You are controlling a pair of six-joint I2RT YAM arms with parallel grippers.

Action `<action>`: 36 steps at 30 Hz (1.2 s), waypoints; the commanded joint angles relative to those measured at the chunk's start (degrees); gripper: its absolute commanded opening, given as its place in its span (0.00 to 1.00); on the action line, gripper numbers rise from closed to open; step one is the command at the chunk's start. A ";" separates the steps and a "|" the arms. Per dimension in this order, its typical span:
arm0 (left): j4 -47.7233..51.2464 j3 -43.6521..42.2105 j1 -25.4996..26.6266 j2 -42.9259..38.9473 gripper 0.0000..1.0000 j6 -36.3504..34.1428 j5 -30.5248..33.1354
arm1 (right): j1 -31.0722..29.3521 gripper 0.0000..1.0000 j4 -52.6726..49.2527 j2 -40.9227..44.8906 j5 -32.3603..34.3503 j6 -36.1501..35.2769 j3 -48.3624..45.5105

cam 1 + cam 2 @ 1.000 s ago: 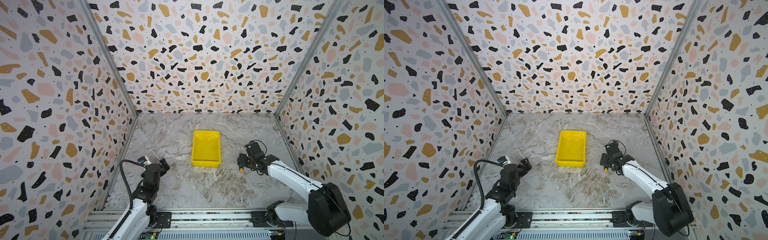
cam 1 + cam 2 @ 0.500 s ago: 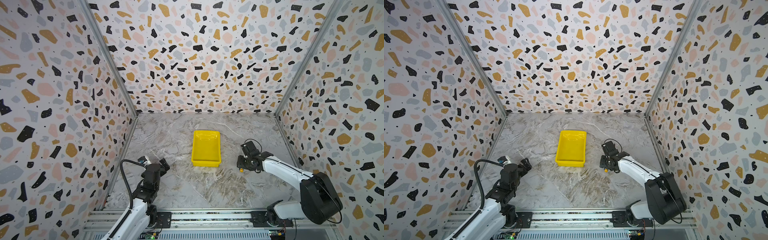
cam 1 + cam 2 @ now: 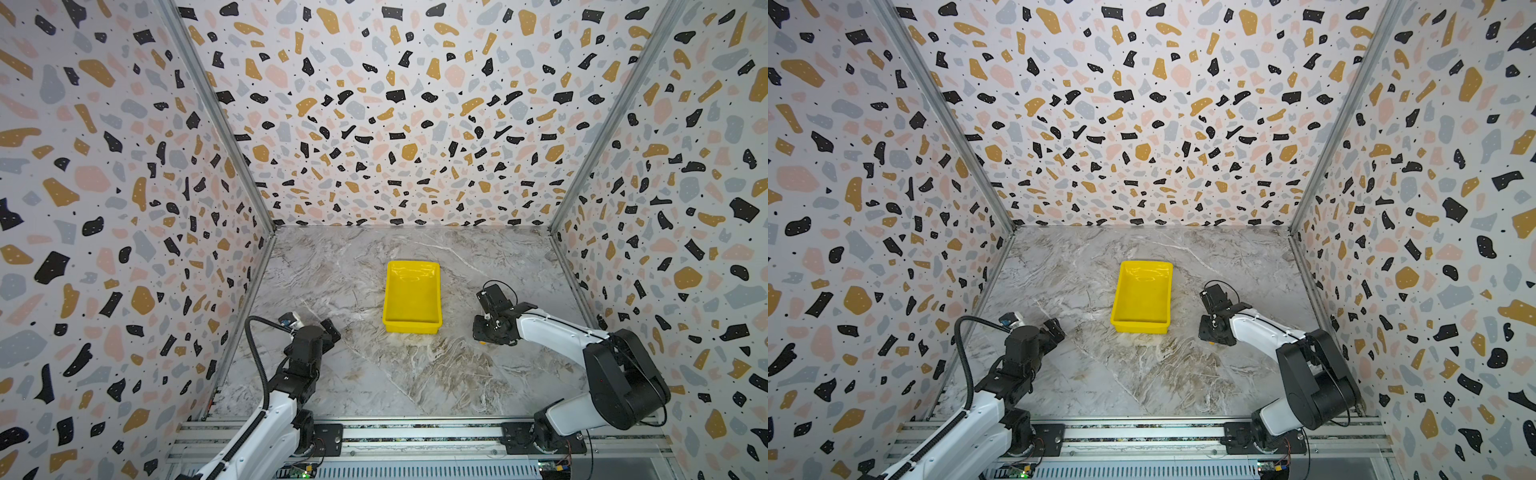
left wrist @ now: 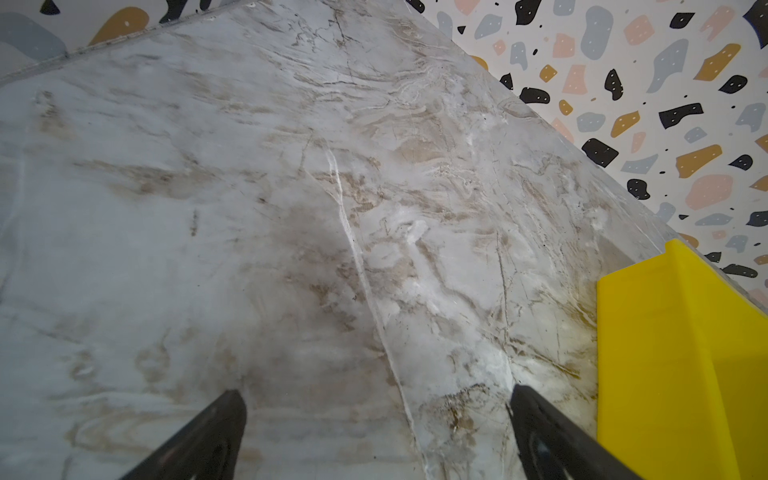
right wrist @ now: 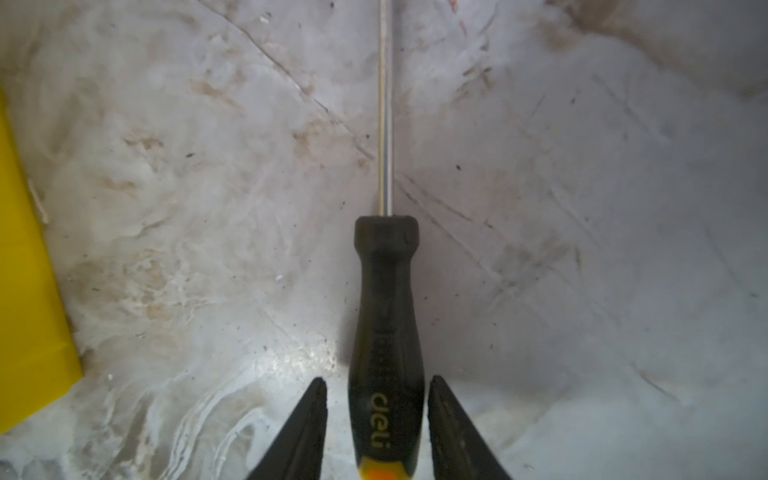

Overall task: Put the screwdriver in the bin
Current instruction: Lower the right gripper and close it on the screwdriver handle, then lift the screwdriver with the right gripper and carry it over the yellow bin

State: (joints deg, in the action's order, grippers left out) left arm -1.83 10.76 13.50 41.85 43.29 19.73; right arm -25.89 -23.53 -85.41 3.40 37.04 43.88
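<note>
The screwdriver [image 5: 386, 311] lies flat on the marble table, to the right of the bin. It has a black handle with an orange-yellow cap and a thin grey shaft that points away from my right gripper. In both top views only its orange cap [image 3: 482, 343] [image 3: 1212, 343] peeks out under that gripper. My right gripper [image 5: 376, 380] [image 3: 484, 332] [image 3: 1209, 330] is down at the table. Its jaws straddle the handle's rear part closely, with thin gaps still showing on both sides. The yellow bin [image 3: 411, 326] [image 3: 1140, 326] [image 5: 29, 291] stands empty mid-table. My left gripper [image 4: 376, 399] [image 3: 332, 328] is open and holds nothing.
Patterned walls enclose the table on three sides. The bin's side wall [image 4: 681, 353] is just right of my left gripper in the left wrist view. A metal rail [image 3: 415, 436] with the arm bases runs along the table's front edge.
My right gripper has sunk to the table over the screwdriver's handle, and its jaws have narrowed around it. The left arm has moved slightly to the right.
</note>
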 commanded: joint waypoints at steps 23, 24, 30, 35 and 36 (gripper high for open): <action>-2.52 1.45 -0.33 0.20 1.00 -0.99 -1.06 | -0.13 0.20 -1.71 0.39 2.41 0.12 0.59; -2.50 1.41 -0.33 0.23 1.00 -0.94 -1.08 | -0.13 0.18 -1.85 0.71 2.40 0.12 0.67; -2.70 1.36 -0.32 0.17 0.99 -0.84 -0.89 | -2.27 0.11 -5.28 4.63 4.74 1.39 3.98; -2.66 1.36 -0.32 0.08 0.99 -1.03 -1.09 | -8.03 0.11 -6.75 5.94 6.86 5.00 10.37; -2.41 1.34 -0.32 0.08 0.99 -0.96 -1.02 | -9.45 0.11 -6.71 5.34 7.22 6.12 12.04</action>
State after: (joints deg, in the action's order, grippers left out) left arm -2.31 10.76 13.50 42.13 43.07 18.90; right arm -32.71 -28.91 -81.14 8.27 39.92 51.44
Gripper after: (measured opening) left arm 0.994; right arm 0.292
